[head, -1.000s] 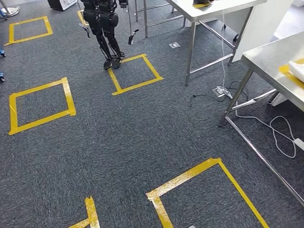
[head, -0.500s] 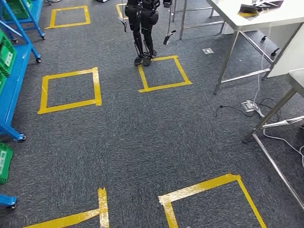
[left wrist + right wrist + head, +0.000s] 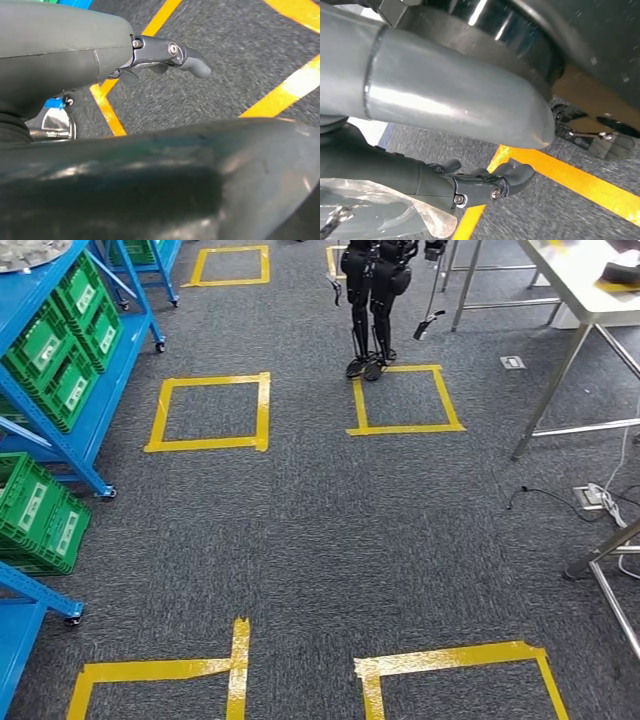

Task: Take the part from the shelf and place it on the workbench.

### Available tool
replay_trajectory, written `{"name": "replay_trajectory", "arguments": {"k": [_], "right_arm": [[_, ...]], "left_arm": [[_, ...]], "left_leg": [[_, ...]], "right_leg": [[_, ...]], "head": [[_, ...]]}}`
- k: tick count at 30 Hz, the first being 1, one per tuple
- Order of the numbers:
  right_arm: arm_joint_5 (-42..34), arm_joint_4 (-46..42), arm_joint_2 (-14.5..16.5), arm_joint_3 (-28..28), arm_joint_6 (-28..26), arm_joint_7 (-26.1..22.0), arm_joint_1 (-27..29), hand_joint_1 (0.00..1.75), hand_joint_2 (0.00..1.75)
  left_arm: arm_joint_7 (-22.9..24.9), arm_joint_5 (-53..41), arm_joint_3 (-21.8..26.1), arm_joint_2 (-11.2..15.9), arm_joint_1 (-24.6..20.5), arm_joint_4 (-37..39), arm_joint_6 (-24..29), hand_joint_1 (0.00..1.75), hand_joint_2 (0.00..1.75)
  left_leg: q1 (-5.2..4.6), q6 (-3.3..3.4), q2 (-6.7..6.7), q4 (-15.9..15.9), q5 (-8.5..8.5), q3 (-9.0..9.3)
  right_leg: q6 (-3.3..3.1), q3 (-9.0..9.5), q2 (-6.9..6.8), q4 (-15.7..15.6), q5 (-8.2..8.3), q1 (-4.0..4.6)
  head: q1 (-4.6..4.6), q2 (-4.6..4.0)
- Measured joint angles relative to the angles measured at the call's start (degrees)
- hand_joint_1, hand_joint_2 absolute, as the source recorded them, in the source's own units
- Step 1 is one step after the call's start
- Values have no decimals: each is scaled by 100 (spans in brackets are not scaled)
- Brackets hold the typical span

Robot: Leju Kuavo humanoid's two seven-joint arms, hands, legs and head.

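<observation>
The left hand's [image 3: 166, 55] dark fingers [image 3: 194, 65] lie stretched out and apart over grey carpet, holding nothing. The right hand's [image 3: 478, 187] fingers reach forward with a crinkled clear plastic bag [image 3: 376, 210] against the palm; I cannot tell whether they hold it or whether the part is inside. A dark loose object is visible on the workbench. The blue metal shelf [image 3: 124, 345] of green plastic crates [image 3: 64, 350] runs up the frame's left edge, nearer my left arm. The white-topped steel-legged workbench [image 3: 577, 285] sits upper right.
</observation>
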Motion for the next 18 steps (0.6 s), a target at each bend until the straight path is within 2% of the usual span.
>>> {"name": "replay_trajectory", "arguments": {"k": [2,3,5,6,8,9,10,11,12,13,14,15,16,17,18], "right_arm": [[28,0,0,0,8,-3,-5,0,0],[40,0,0,0,11,-3,-11,0,0],[52,-2,1,0,15,-3,-41,0,0],[54,-3,1,0,16,-3,-58,0,0],[55,-4,2,0,17,-2,-71,0,0],[56,-4,2,0,19,0,-67,0,0],[56,-3,2,0,21,3,-57,0,0],[56,-3,1,0,22,6,-47,0,0],[56,-2,1,0,23,9,-34,0,0],[56,-2,1,0,25,10,-24,0,0],[56,-2,1,0,25,10,-17,0,0],[57,-2,1,0,25,9,-14,0,0],[57,-2,1,0,25,8,-11,0,0],[58,-1,1,0,25,5,-10,0,0],[58,-1,2,0,25,3,-8,0,0]], "left_arm": [[24,-19,14,-1,-19,0,2,0,0],[28,-22,19,-1,-26,0,4,0,0],[31,-25,33,2,-14,0,15,0,0],[31,-27,40,3,-1,0,23,0,0],[31,-46,50,1,1,0,40,0,0],[31,-60,52,-4,-6,0,45,0,0],[31,-74,52,-9,-16,0,47,0,0],[31,-83,52,-14,-20,0,48,0,0],[31,-85,52,-17,-18,0,50,0,0],[32,-85,52,-16,-14,0,52,0,0],[33,-85,53,-16,-11,0,55,0,0],[36,-86,54,-18,-11,0,52,0,0],[43,-87,54,-19,-16,0,48,0,0],[53,-89,55,-21,-22,0,41,0,0],[65,-91,55,-21,-26,0,34,0,0]], "left_leg": [[-39,46,257,-584,170,292],[-66,81,319,-681,161,333],[-90,164,215,-705,156,323],[-88,199,151,-717,165,326],[-68,272,17,-744,189,332],[-64,295,-53,-747,193,328],[-66,314,-132,-747,193,325],[-70,322,-218,-747,193,327],[-75,325,-308,-746,192,331],[-78,326,-399,-745,191,339],[-78,324,-488,-744,191,348],[-74,319,-573,-742,188,355],[-80,302,-652,-730,183,352],[-78,276,-728,-721,185,337],[-72,242,-794,-715,190,315]], "right_leg": [[65,30,-127,12,-50,29],[98,48,-188,12,-69,42],[160,87,-304,0,-98,42],[193,92,-267,24,-138,28],[237,-63,38,363,-368,3],[242,-236,242,719,-547,-5],[239,-450,374,1139,-715,-5],[234,-646,435,1490,-816,-3],[226,-774,463,1674,-811,-1],[215,-801,478,1632,-691,-1],[203,-717,513,1365,-479,-4],[193,-569,625,971,-243,-14],[184,-414,795,590,-77,-33],[179,-280,944,305,17,-48],[171,-203,1054,151,37,-56]], "head": [[4,0],[12,0],[27,0],[38,0],[65,0],[84,0],[90,0],[91,0],[91,0],[90,0],[90,0],[91,0],[90,0],[89,0],[88,0]]}}
